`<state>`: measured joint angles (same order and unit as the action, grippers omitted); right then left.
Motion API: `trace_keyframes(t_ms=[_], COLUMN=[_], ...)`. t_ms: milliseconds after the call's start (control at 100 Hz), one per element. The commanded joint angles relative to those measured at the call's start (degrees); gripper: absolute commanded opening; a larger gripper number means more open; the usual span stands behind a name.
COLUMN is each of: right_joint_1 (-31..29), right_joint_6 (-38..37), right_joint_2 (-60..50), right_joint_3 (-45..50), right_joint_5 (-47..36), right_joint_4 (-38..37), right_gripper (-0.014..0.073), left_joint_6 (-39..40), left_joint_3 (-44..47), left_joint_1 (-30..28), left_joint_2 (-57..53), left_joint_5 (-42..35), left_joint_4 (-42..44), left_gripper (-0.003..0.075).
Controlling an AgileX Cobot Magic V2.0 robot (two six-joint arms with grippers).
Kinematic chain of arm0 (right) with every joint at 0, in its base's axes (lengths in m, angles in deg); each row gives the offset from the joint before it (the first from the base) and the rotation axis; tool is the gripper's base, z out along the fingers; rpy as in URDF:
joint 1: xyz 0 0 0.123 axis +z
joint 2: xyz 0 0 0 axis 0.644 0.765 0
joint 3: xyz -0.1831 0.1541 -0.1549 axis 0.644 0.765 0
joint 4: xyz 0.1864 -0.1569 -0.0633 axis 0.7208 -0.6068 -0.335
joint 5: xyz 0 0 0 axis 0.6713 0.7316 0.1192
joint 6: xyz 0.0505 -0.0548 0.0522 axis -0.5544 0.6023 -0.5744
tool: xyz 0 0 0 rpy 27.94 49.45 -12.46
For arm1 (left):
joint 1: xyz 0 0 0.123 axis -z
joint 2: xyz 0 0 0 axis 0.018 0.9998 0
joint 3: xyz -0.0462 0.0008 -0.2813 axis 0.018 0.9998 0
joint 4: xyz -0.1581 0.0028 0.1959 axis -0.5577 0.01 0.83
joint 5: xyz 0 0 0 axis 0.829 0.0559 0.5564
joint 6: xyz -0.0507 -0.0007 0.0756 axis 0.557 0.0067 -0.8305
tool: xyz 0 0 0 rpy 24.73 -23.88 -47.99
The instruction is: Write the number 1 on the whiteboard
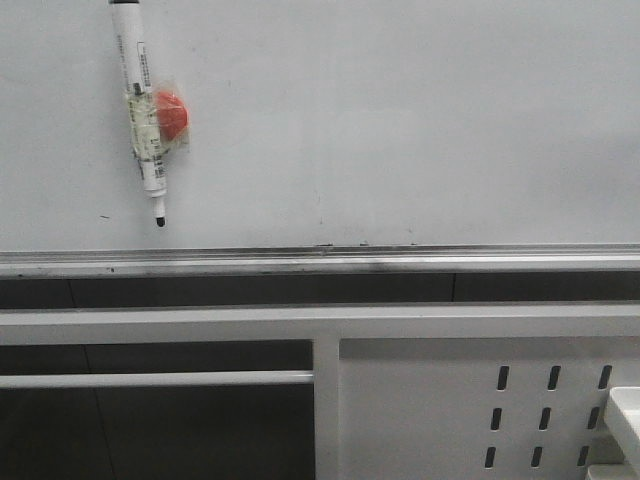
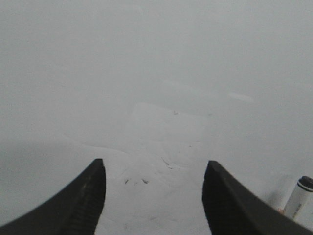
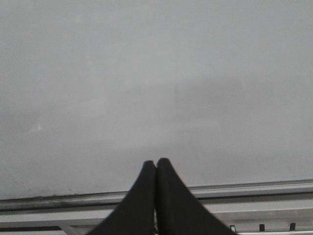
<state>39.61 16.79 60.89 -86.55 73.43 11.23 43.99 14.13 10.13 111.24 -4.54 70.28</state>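
The whiteboard is unmarked, no number 1 on it. A marker lies far left, clear of the rail. Left gripper gapes wide; right gripper is closed, empty.

L fingers are showing as two matte black curved wedges w/ fine grainy texture. R fingers are looking the same: smooth black, tapering to rounded tips.
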Motion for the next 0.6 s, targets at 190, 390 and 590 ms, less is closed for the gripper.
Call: trace_keyframes(t_ms=[190, 390, 590], right_joint_1=[-0.11, -0.11, 1.13], right_joint_6=[1.1, 6.61, 8.84], right_joint_2=[0.79, 0.79, 0.79], right_joint_3=[-2.11, -2.11, -2.11], right_joint_5=[0.18, 2.15, 3.73], right_joint_4=[0.5, 0.5, 0.5], right_gripper=[-0.0069, -0.0069, -0.0069], left_joint_6=[0.48, 0.35, 1.08], left_joint_3=[-1.95, -1.95, -1.95], left_joint_1=[11.28, 18.99, 25.47], left_joint_2=[13.49, 25.1, 35.47], left_joint_5=[-15.22, -21.79, -31.86], left_joint_4=[7.32, 9.71, 7.93], left_gripper=[0.0368, 0.0368, 0.0368])
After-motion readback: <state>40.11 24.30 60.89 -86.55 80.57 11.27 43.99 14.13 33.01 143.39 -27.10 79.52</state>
